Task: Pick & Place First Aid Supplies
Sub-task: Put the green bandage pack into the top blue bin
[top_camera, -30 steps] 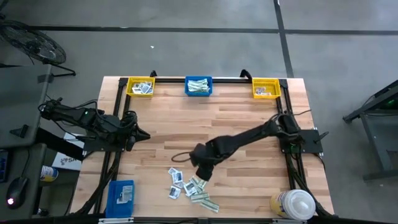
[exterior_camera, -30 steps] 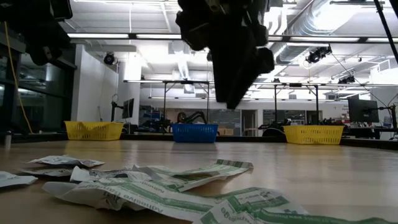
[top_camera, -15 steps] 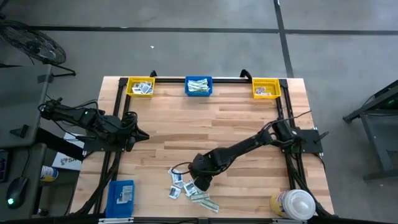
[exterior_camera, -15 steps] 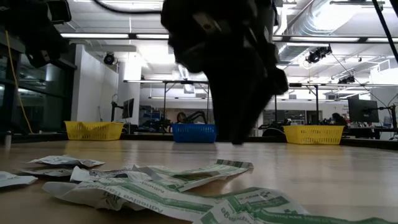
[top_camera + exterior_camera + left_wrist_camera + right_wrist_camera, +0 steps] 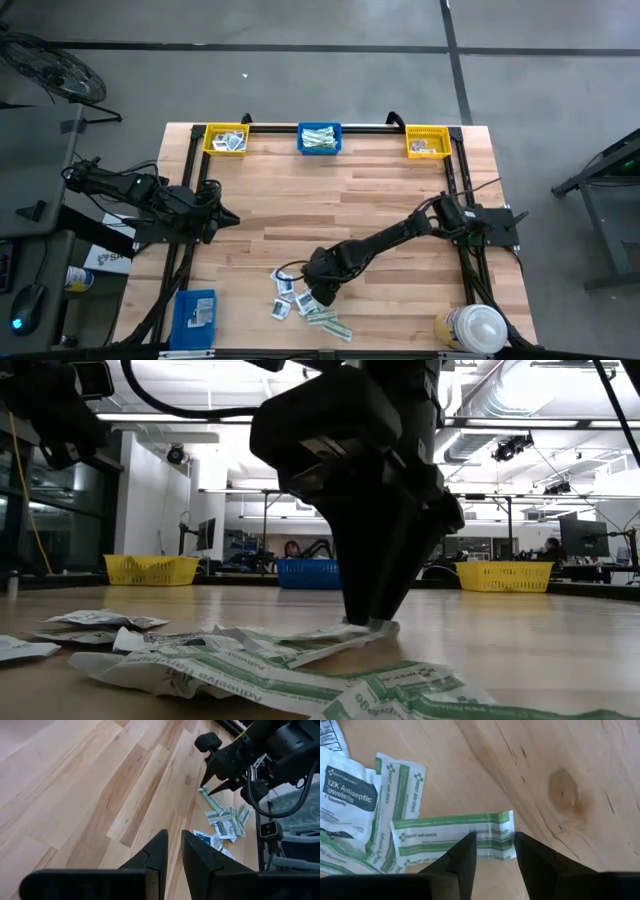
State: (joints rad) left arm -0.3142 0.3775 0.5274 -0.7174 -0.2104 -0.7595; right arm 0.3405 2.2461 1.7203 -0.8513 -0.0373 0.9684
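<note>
Three bins [image 5: 320,139] at twelve o'clock already hold some first aid supplies [image 5: 302,301], but a loose pile remains at six o'clock, where the right gripper [image 5: 494,851], fingers apart, straddles a green-striped strip [image 5: 455,839]; the left gripper [image 5: 170,854], nearly together and empty, waits at nine o'clock.

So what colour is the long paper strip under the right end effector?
White paper strip with green bands and green print, clearest in the right wrist view.
</note>
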